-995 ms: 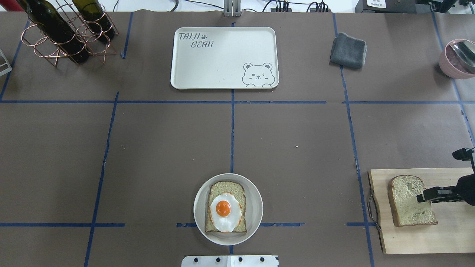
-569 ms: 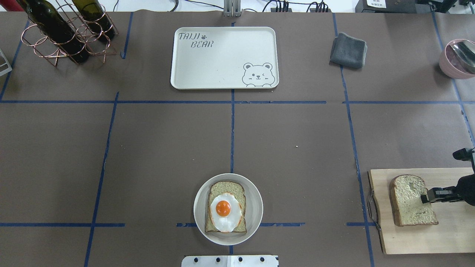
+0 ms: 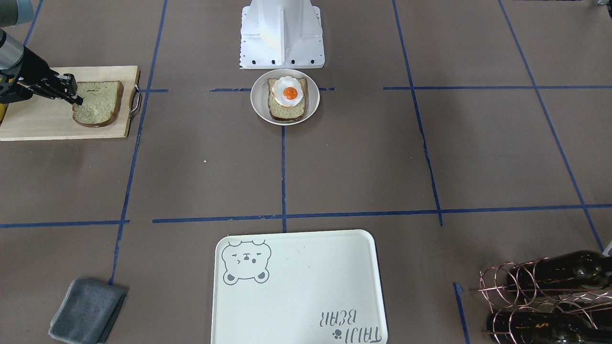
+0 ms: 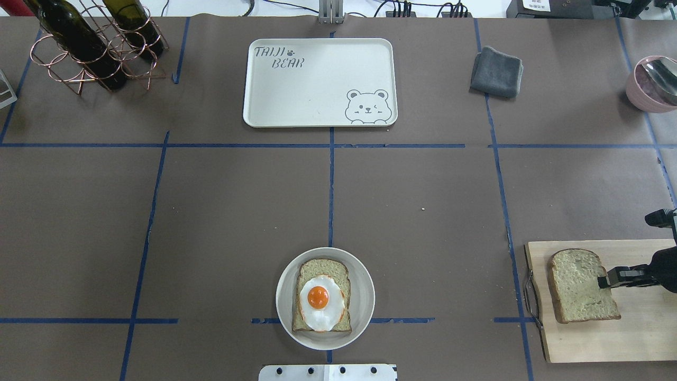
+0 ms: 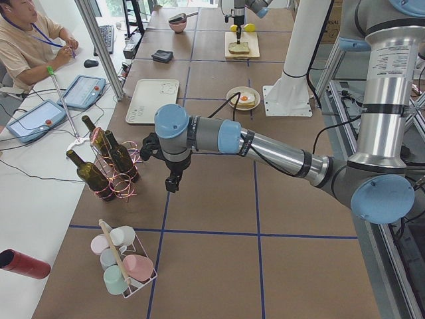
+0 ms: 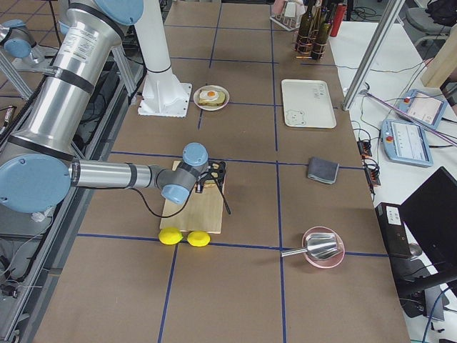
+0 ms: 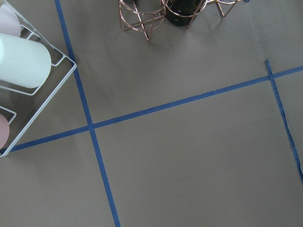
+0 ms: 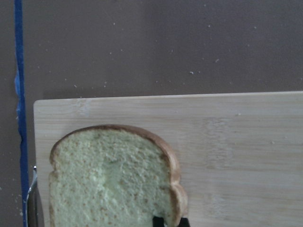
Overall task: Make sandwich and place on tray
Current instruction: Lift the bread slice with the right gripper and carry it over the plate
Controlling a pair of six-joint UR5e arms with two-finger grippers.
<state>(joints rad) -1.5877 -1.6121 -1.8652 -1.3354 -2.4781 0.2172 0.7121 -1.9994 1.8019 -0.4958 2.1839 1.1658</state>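
Observation:
One bread slice (image 4: 322, 267) lies on a small round white plate (image 4: 365, 296) near my base, with a fried egg (image 4: 320, 301) on top. A second bread slice (image 4: 576, 286) sits on the wooden cutting board (image 4: 582, 344) at the right. My right gripper (image 4: 603, 279) is at its right crust edge, fingers astride the crust in the right wrist view (image 8: 170, 221), shut on it. The bear tray (image 4: 317, 84) is at the far centre, empty. My left gripper (image 5: 171, 183) hangs over bare table near the bottle rack; I cannot tell its state.
A copper rack with wine bottles (image 4: 90, 47) stands far left. A grey cloth (image 4: 496, 71) and a pink bowl (image 4: 650, 84) are far right. A wire rack with cups (image 7: 19, 71) is under the left wrist. Two lemons (image 6: 182, 237) lie beside the board.
My right gripper closed at the slice's right edge. The slice on the board then shifted a little to the left. The left arm has not visibly moved.

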